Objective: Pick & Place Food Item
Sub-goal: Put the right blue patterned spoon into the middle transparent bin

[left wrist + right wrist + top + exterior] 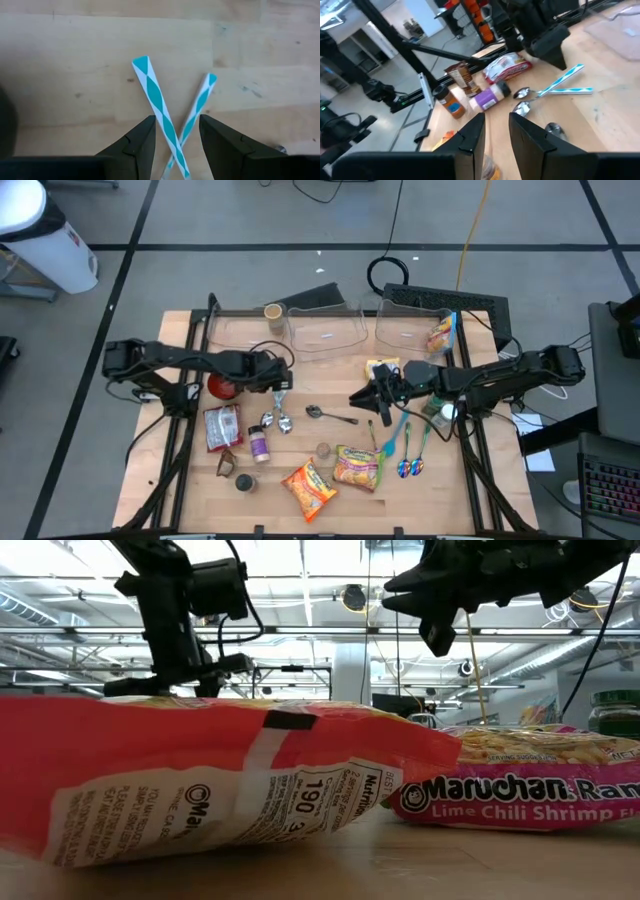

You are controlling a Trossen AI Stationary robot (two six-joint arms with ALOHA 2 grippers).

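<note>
Two ramen packets lie flat near the table's front edge: an orange one and a pink Maruchan one. A red packet lies at the left. My left gripper is open above two crossed spoons with teal-and-white handles; its fingers stand on either side of the handles. My right gripper is open and empty above the table's middle, to the right of the spoons.
Three clear tubs stand at the back, the right one beside a snack bag. A red cup, spice jars, a metal spoon and coloured cutlery lie about.
</note>
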